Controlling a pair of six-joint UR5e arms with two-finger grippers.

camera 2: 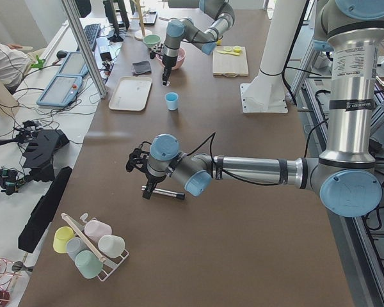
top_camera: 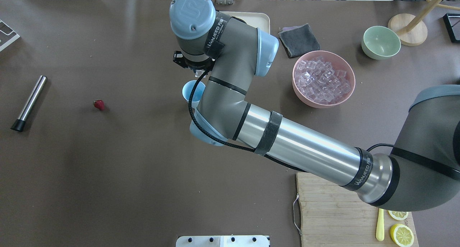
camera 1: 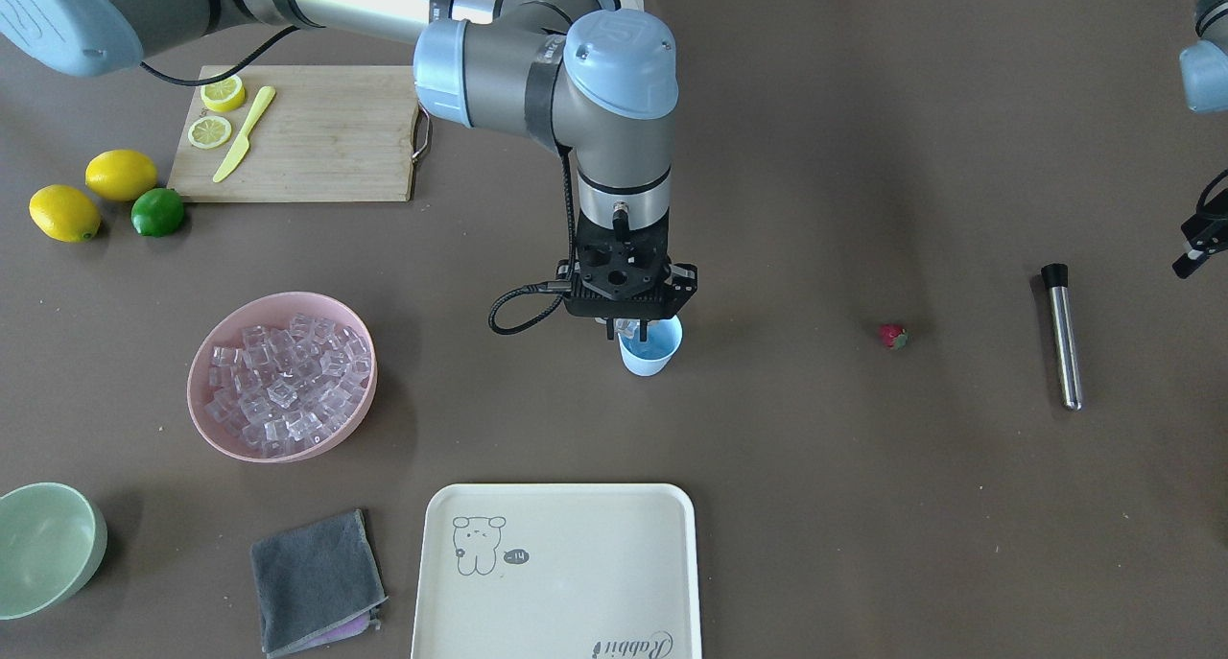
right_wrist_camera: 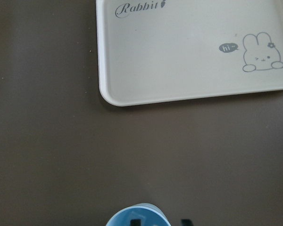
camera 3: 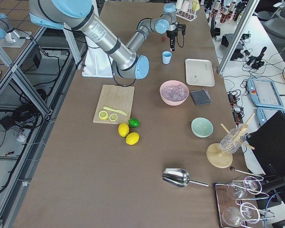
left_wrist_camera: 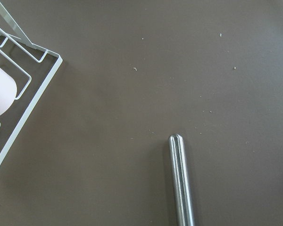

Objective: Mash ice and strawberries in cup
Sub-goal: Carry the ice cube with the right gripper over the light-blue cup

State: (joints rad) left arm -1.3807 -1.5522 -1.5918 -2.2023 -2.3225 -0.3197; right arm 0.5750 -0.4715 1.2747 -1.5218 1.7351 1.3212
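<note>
As I look across the tabletop [top_camera: 125, 168] from my left, the first thing is a steel rod [top_camera: 31, 99] with a black end, lying flat near the left edge. My left pincer [camera 2: 136, 162] hangs close by that rod. Its own camera shows only the rod's rounded tip and a corner of a wire rack [left_wrist_camera: 53, 55], so I cannot tell whether its fingers are apart or together. Next comes the strawberry [top_camera: 99, 104], a small red one, lying alone on the bare tabletop, well apart from the rod and well apart from the cup [camera 1: 650, 355]. The cup, light blue, stands upright near the middle. My right pincer [camera 1: 628, 331] points straight down over its mouth, above the rim, and its fingers are clamped on one clear ice cube [camera 1: 625, 326]. Beyond the cup, on the far side, lies a cream tray [top_camera: 260, 22] with a rabbit drawing, and beside that a folded grey cloth [top_camera: 299, 40]. Further right stands a pink bowl [top_camera: 316, 104] heaped with the rest of the ice [top_camera: 322, 81], and past it a pale green bowl [top_camera: 381, 42]. Nearest me on the right is a wooden board [top_camera: 334, 211] carrying a yellow knife [top_camera: 380, 224] and two lemon slices [top_camera: 401, 234]
</note>
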